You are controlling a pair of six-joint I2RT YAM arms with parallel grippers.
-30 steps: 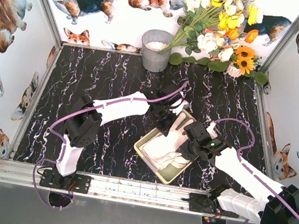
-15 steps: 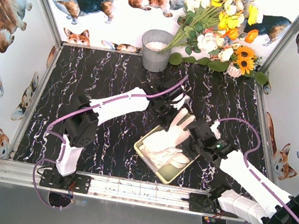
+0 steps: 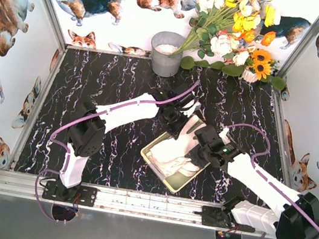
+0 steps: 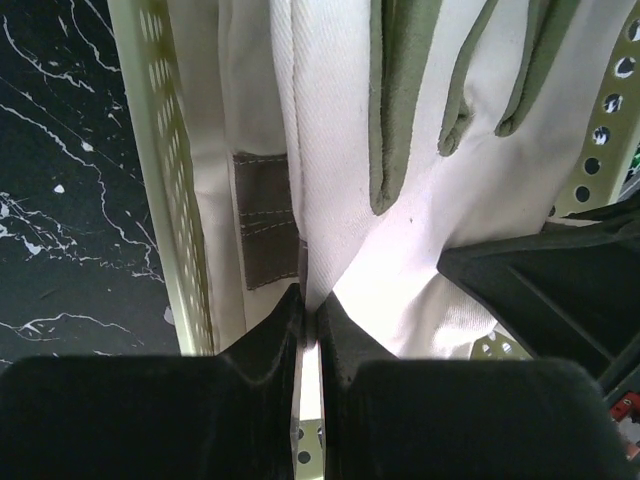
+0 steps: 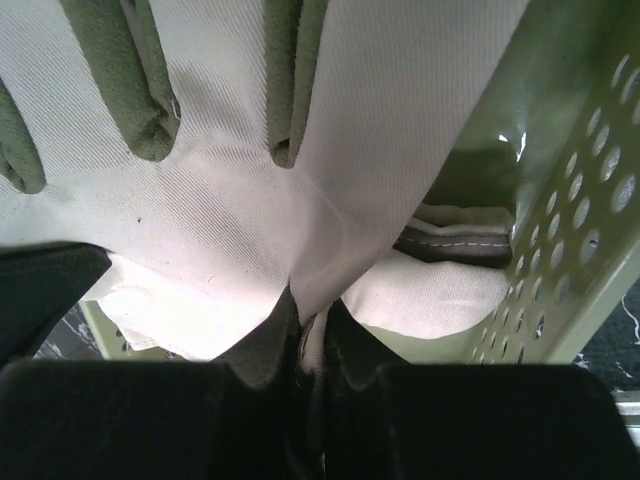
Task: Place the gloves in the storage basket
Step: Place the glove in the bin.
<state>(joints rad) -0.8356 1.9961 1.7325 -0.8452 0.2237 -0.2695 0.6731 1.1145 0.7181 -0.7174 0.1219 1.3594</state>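
bucket [image 3: 166,53]: grey, far edge (something white inside) | flowers [image 3: 236,28]: just right of it | table [image 3: 111,81]: black marble

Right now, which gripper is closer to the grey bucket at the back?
Left. The left gripper sits in front of the grey bucket at mid-table; the right gripper is farther off, at the storage basket.

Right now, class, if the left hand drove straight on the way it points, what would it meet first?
The left hand is pinching a glove, so that cloth first; beyond it, probably the storage basket, depth unclear.
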